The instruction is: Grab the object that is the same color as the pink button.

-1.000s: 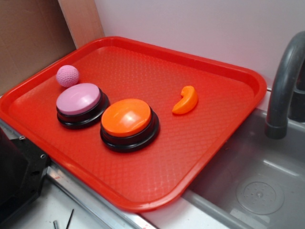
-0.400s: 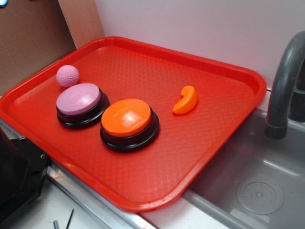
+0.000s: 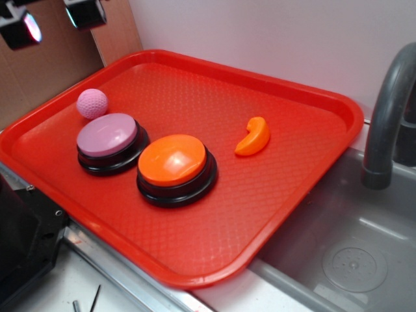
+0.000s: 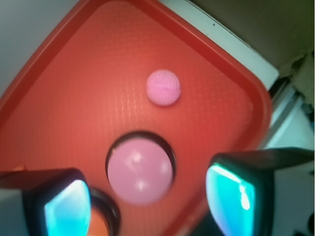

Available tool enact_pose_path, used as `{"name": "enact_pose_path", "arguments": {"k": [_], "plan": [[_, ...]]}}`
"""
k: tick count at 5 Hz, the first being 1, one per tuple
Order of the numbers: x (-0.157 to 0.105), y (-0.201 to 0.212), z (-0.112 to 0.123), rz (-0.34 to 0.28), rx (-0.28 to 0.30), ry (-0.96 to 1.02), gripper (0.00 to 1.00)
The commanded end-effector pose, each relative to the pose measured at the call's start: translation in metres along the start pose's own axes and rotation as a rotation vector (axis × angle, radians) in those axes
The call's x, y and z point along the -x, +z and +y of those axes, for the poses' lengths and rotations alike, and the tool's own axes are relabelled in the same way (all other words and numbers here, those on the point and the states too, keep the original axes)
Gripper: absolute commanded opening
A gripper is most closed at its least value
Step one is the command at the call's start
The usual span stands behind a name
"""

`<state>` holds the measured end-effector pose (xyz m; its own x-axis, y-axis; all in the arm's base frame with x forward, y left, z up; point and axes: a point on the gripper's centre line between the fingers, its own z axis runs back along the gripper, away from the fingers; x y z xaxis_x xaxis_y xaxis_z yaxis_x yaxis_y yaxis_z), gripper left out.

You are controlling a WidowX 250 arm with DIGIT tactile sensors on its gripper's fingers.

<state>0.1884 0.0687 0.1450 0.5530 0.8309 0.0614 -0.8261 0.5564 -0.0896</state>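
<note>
Pink and dimpled like a golf ball, the small round ball (image 3: pixel 92 103) sits on the red plastic tray (image 3: pixel 305 110) just beyond the pale pink domed button (image 3: pixel 108 134), close but seemingly apart. High above, the gripper (image 3: pixel 53 21) hangs wide open and empty; it should centre over the ball, clear of the button, before descending.

Likely toy kitchen test bench: grey sink (image 3: pixel 351 253), grey faucet (image 3: pixel 388 110), cardboard backdrop (image 3: pixel 45 65), red tray (image 3: pixel 273 195).
</note>
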Motion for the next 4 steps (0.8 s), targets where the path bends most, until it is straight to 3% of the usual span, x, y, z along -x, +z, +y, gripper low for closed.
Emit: {"name": "enact_pose_path", "arguments": {"k": [1,4], "plan": [[-0.034,-0.033,0.012,-0.06,-0.005,0.106,1.0],[-0.055,-0.105,0.026,-0.044,-0.094,0.16,1.0]]}}
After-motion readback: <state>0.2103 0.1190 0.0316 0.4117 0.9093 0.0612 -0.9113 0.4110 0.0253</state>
